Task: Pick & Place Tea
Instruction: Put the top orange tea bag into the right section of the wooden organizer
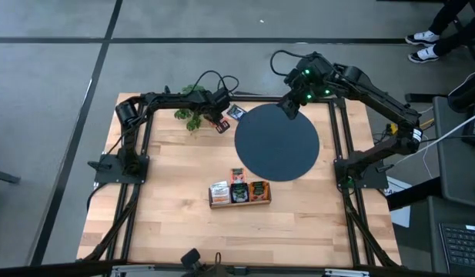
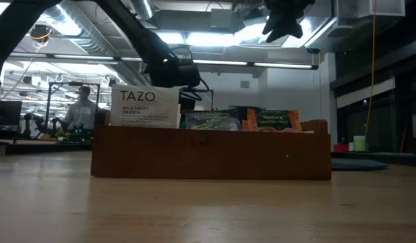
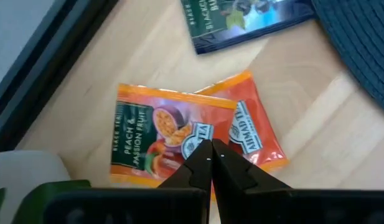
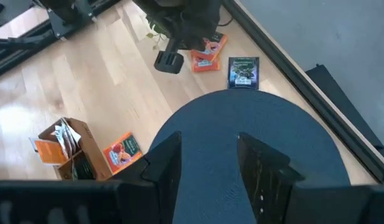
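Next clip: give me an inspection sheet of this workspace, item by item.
Surface: light wooden table on a black frame.
Job's things: two orange packets, overlapping, and a dark packet beside the black disc; wooden box holding upright packets; one orange packet flat beside the box.
Clutter: small green plant by the left arm.
Grippers: left pincer shut, over the orange packets, nothing visibly held; right pincer open, empty, above the disc.
Cables: black loops at both arms' wrists; light cable off the table's right.
Surroundings: grey floor, a person's shoes at upper right; a person far behind in the low view.
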Motion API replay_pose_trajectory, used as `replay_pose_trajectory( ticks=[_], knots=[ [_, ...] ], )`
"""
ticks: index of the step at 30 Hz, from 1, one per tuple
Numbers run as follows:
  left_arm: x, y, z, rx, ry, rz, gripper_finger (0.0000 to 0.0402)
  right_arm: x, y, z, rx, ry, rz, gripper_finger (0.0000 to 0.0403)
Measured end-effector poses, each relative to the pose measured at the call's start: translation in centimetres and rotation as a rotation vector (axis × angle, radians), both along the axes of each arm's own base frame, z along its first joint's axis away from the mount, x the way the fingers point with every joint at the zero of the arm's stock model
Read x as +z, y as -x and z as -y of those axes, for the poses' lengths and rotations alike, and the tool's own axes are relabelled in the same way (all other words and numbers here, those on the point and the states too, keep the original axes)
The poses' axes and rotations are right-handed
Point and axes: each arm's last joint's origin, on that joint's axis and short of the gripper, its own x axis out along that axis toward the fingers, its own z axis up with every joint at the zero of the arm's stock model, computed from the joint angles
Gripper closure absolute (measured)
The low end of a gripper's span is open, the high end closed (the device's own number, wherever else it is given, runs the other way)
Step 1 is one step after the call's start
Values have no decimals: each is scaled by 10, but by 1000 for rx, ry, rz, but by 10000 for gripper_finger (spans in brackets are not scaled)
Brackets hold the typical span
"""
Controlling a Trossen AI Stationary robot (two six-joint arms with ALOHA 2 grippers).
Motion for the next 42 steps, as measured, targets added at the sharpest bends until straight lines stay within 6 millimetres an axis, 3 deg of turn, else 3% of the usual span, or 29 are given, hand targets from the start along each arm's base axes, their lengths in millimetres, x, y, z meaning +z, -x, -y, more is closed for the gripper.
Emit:
replay_pose_trajectory(
  ticks=[11, 21, 31, 42],
  knots=[
    [-30, 10, -14, 93, 206, -1, 398, 0, 0, 0, -16, -12, 11, 247],
    [-20, 7, -7, 20, 272, -91, 398, 1, 0, 0, -14, -12, 11, 247],
    [-21, 0, 31, -114, 363, -222, 398, 0, 0, 0, 4, 4, 6, 247],
    [-22, -22, 105, -325, 524, -279, 398, 0, -1, -1, 56, -12, 17, 247]
  ],
)
